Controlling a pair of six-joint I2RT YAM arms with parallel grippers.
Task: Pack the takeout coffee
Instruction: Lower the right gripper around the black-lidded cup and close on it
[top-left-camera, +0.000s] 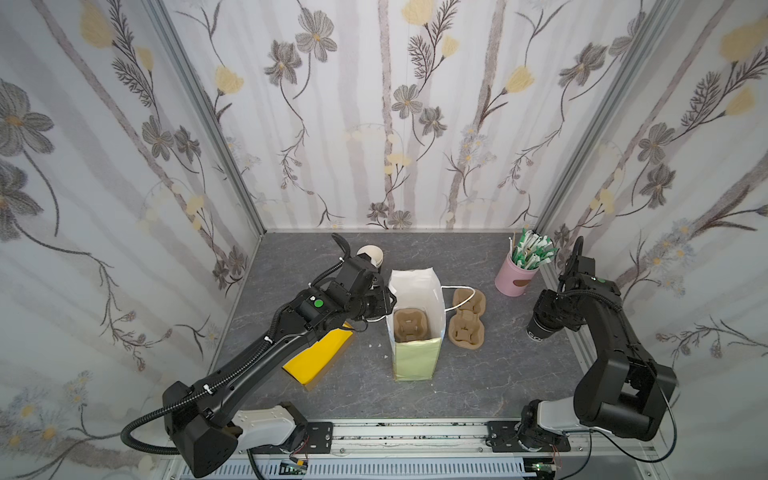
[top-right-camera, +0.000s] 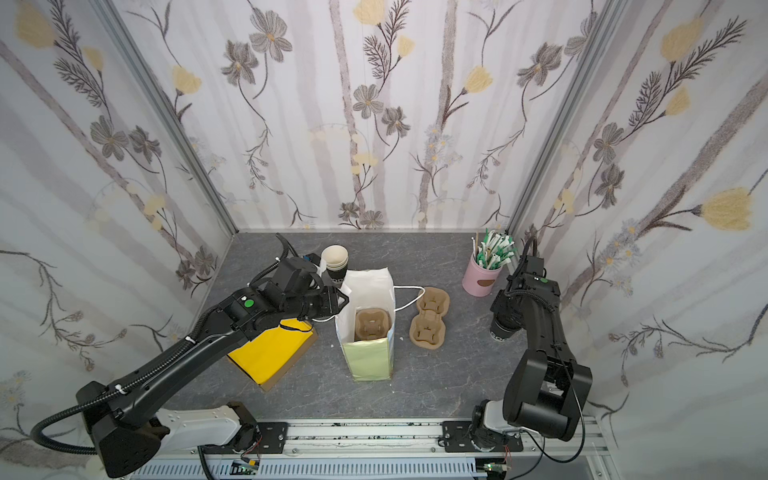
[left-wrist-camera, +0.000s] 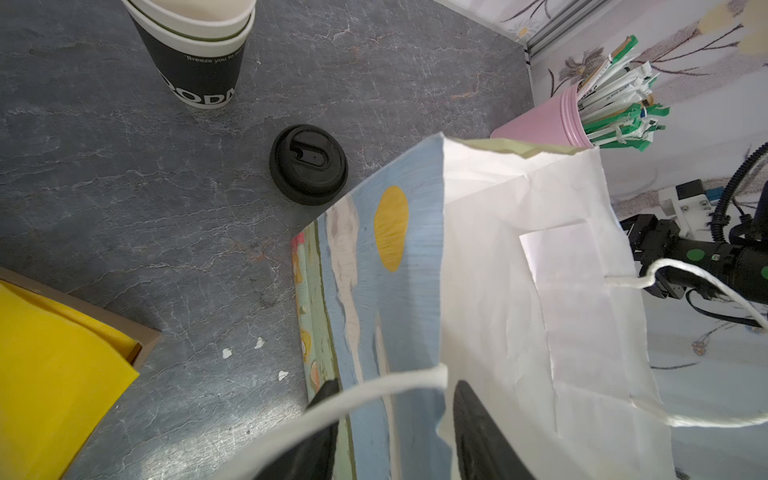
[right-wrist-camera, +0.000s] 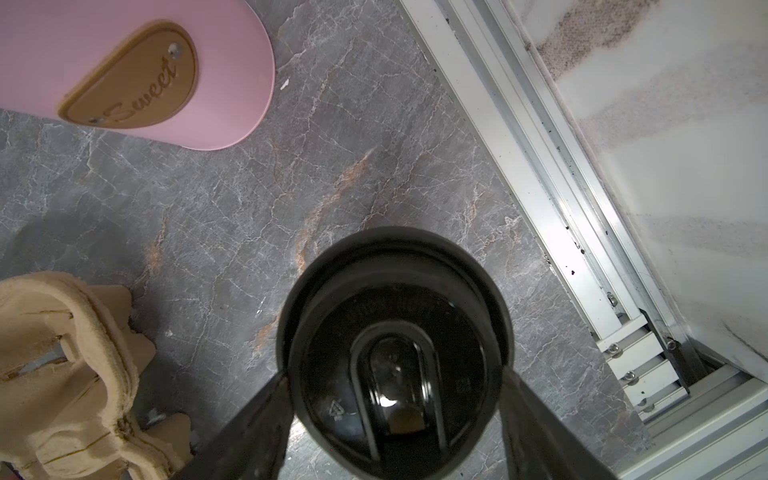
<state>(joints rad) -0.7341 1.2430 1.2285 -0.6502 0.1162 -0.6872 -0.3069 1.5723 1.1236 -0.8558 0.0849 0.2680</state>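
The takeout coffee (top-left-camera: 538, 332) (top-right-camera: 500, 330) is a black cup with white lettering and a black domed sip lid (right-wrist-camera: 395, 316) on it. It stands near the table's right edge. My right gripper (right-wrist-camera: 395, 374) reaches down over it, and both fingers are closing on the lid's sides. The paper bag (top-left-camera: 415, 291) (top-right-camera: 370, 286) stands open mid-table with a pulp cup carrier (top-left-camera: 409, 324) at its bottom. My left gripper (left-wrist-camera: 397, 384) (top-left-camera: 388, 301) is open at the bag's left rim (left-wrist-camera: 440, 257). One finger is outside the wall and one inside, and the white cord handle (left-wrist-camera: 374, 388) lies across the outside one.
A stack of lidless cups (top-left-camera: 371, 254) (left-wrist-camera: 199, 54) stands behind the bag, with a loose black lid (left-wrist-camera: 308, 164) nearby. To the right of the bag lie a second carrier (top-left-camera: 467, 320) and a pink tin of packets (top-left-camera: 515, 278). Yellow napkins in a box (top-left-camera: 320, 353) lie left.
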